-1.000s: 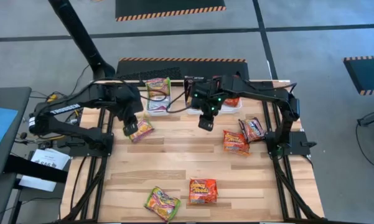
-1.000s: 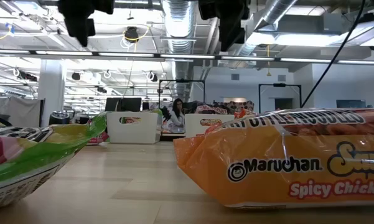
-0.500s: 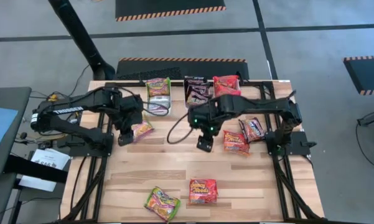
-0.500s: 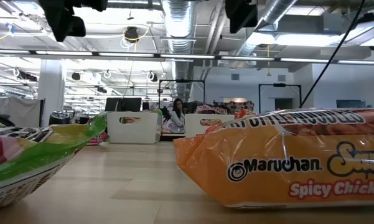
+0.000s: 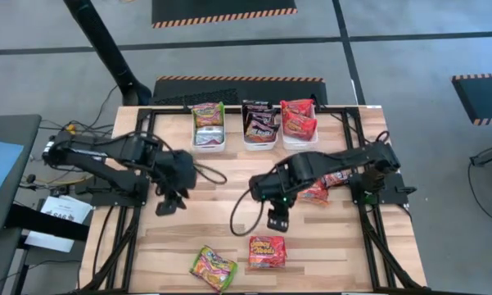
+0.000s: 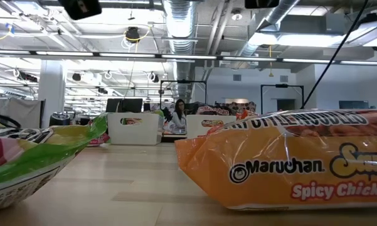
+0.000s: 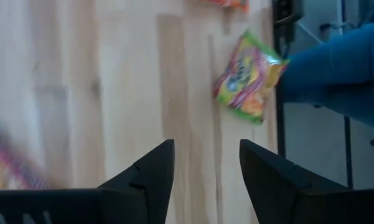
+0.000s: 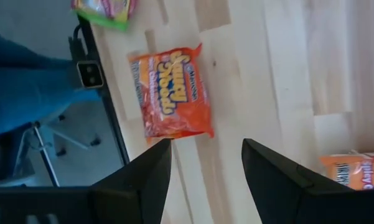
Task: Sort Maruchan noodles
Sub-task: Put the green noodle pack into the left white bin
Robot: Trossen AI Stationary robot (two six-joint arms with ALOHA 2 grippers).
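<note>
My left gripper (image 5: 165, 206) is open and empty, left of the table's middle. In the left wrist view (image 7: 205, 146) a green-edged Maruchan packet (image 7: 246, 78) lies flat ahead of it, near the front edge (image 5: 213, 267). My right gripper (image 5: 277, 223) is open and empty, just short of a red-orange packet (image 5: 267, 251) that lies flat near the front edge. That packet also shows in the right wrist view (image 8: 171, 93). Another red-orange packet (image 5: 315, 193) and a black one (image 5: 336, 176) lie partly under my right arm.
Three white tubs stand along the far edge: one with a green packet (image 5: 207, 123), one with a black packet (image 5: 259, 121), one with red packets (image 5: 299, 117). In the low view the orange packet (image 6: 288, 163) and the green one (image 6: 31, 154) lie close in front.
Both grippers have moved toward the table's near edge, opening wider. The left one has left the green packet at the far left behind. The right one has come from beside the tubs across the middle toward the red-orange packet at the front.
</note>
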